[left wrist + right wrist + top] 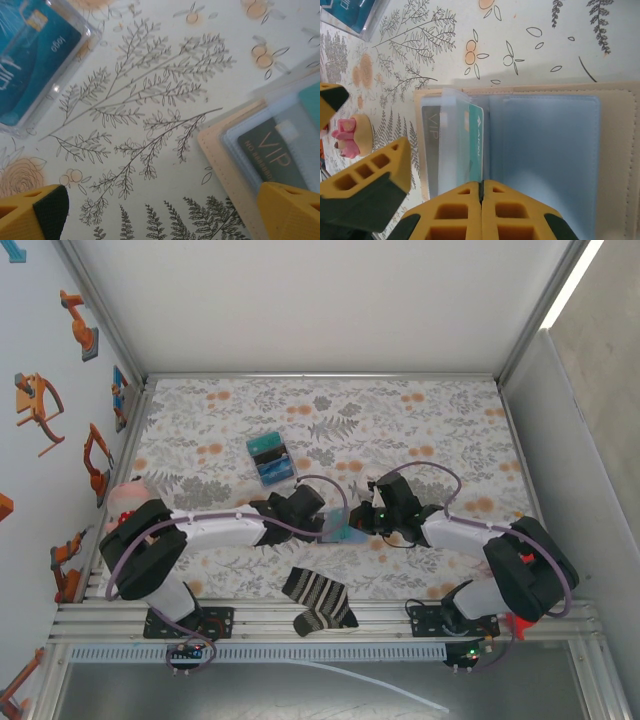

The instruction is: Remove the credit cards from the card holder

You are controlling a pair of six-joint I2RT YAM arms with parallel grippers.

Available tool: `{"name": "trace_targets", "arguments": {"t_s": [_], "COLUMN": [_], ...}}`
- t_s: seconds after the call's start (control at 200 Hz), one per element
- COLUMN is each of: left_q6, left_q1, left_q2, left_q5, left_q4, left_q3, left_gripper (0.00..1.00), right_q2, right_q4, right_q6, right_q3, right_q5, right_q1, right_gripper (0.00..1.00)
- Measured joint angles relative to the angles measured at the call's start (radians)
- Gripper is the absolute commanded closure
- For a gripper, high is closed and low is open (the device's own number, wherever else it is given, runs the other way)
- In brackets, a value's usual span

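- Right wrist view: tan card holder (620, 165) lying open on the floral table (520, 30), blue-grey panels up.
- Tucked in its clear sleeves: a teal credit card (475, 145) and a grey VIP card (431, 150).
- Right fingers (515, 215) pressed together over the holder's middle, just at the teal card's end; pinched or not, cannot tell.
- Left fingers (290, 210) spread wide, one tip over the holder's edge.
- Farther up the table: clear box (270, 460) of teal cards; striped sock (320, 602) at the table's near edge.

Looks like a robotics lab cell: aluminium frame rails (250, 617) at 6 o'clock, white panel walls (320, 310) at 12, robot-arm stickers (38, 405) at 9.
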Motion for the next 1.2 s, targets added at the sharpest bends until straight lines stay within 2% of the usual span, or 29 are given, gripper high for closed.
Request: {"name": "trace_targets", "arguments": {"t_s": [0.215,0.416,0.726,0.876,1.202], "left_q6": [0.028,0.046,0.049,0.047,0.027], "left_q1": [-0.007,-0.008,-0.015,-0.019,-0.023], "left_q2": [-0.034,0.042,0.117,0.124,0.131], "left_q5": [0.017,0.028,0.030,0.029,0.029], "left_q4": [0.021,0.051,0.050,0.048,0.053], "left_q3": [0.037,0.062,0.071,0.072,0.072], "left_gripper": [0.03,0.03,0.03,0.03,0.03], "right_q2": [0.000,0.000,-0.001,0.000,0.077], "right_q4": [-0.017,-0.018,-0.013,0.033,0.172], "right_q6": [-0.003,-0.003,0.002,0.012,0.048], "right_q3": [0.013,0.013,0.013,0.009,-0.021], "right_q5": [0.000,0.000,-0.002,-0.012,-0.052], "right_q1": [0.000,0.000,0.000,0.000,0.000], "right_gripper": [1.00,0.97,0.82,0.79,0.79]}}
